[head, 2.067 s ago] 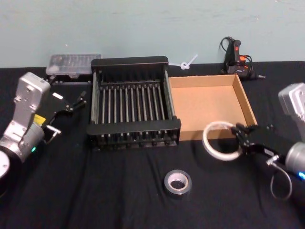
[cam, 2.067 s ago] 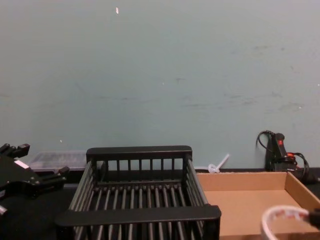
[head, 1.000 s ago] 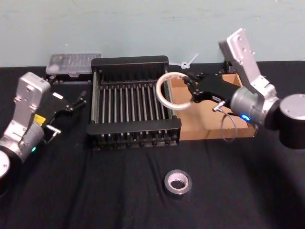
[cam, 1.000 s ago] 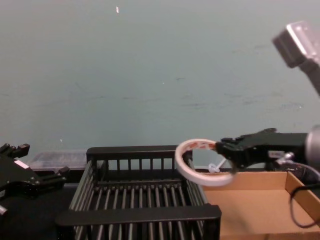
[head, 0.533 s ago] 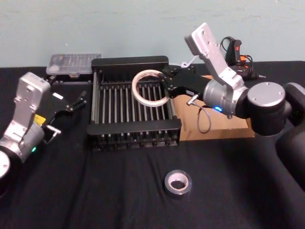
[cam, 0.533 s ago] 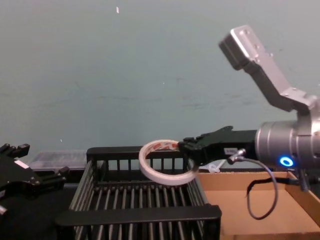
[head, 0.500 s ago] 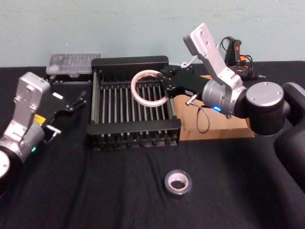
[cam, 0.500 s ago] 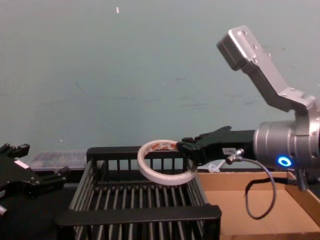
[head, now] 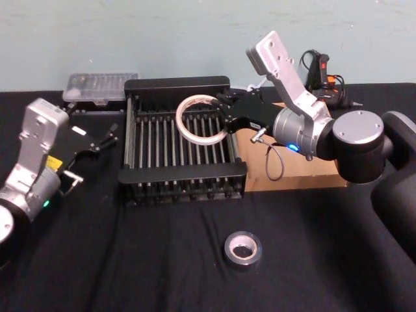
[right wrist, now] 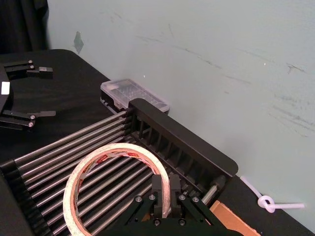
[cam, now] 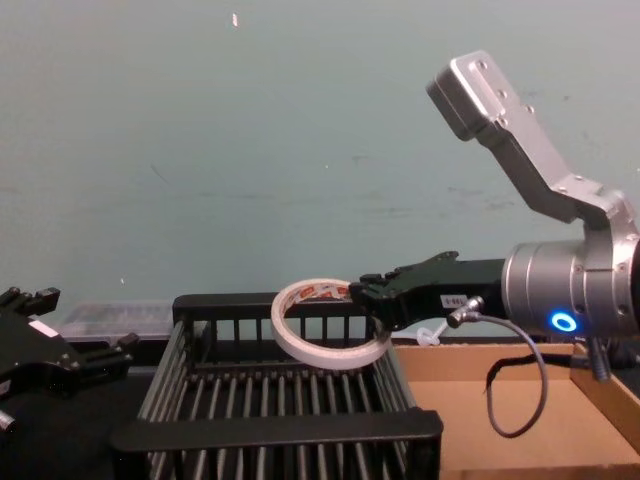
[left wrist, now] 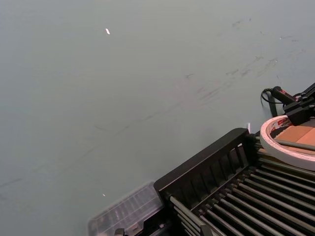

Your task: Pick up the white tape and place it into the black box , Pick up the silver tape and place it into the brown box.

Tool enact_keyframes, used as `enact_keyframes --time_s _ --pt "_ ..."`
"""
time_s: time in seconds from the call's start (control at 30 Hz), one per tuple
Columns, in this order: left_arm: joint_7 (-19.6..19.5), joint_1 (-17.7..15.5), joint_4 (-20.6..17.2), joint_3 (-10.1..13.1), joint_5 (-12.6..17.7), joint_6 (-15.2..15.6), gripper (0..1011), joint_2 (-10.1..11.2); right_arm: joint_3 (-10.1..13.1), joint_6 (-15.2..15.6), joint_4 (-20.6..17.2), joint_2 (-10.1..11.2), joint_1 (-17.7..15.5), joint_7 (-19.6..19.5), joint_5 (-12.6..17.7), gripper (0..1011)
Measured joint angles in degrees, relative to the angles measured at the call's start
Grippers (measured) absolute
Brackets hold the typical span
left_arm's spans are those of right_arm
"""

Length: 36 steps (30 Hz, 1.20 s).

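My right gripper is shut on the rim of the white tape, a wide ring with red print. It holds the ring tilted in the air over the right half of the black box. From the chest the white tape hangs just above the slatted floor, level with the back rim of the black box. The silver tape lies flat on the cloth in front. My right arm hides most of the brown box. My left gripper rests open left of the crate.
A clear plastic case sits behind the crate's left corner. A white zip tie and a black tool with cables lie at the back right. Black cloth covers the table, and a wall stands close behind.
My right arm lifted the white tape from in front of the brown box and swung it left over the black box. The left arm and the silver tape have not moved.
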Motion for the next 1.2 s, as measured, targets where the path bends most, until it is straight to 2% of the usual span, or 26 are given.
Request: enact_keyframes --time_s 0.13,0.37,0.43,0.57,0.6,0.87,0.9,1.1,1.2 --pt "0.00 0.00 0.00 0.00 0.00 0.00 1001 0.00 0.02 0.04 -0.07 0.04 -0.05 -0.02 0.03 111" --pt "0.00 0.00 0.00 0.00 0.00 0.00 1001 0.00 0.07 0.07 -0.15 0.07 -0.09 -0.05 0.05 308" --pt "0.00 0.00 0.00 0.00 0.00 0.00 1001 0.00 0.08 0.09 -0.17 0.09 -0.10 -0.06 0.06 398" --pt "0.00 0.00 0.00 0.00 0.00 0.00 1001 0.00 0.09 0.11 -0.19 0.10 -0.12 -0.07 0.07 486" --pt "0.00 0.00 0.00 0.00 0.00 0.00 1001 0.00 0.09 0.12 -0.20 0.11 -0.13 -0.08 0.08 543" --pt "0.00 0.00 0.00 0.00 0.00 0.00 1001 0.00 0.09 0.14 -0.24 0.15 -0.17 -0.09 0.10 784" --pt "0.00 0.00 0.00 0.00 0.00 0.00 1001 0.00 0.10 0.14 -0.25 0.16 -0.17 -0.10 0.11 840" --pt "0.00 0.00 0.00 0.00 0.00 0.00 1001 0.00 0.33 0.24 -0.91 0.43 -0.55 -0.37 -0.10 984" --pt "0.00 0.00 0.00 0.00 0.00 0.00 1001 0.00 0.61 0.55 -1.88 0.80 -1.05 -0.42 -0.17 1002"
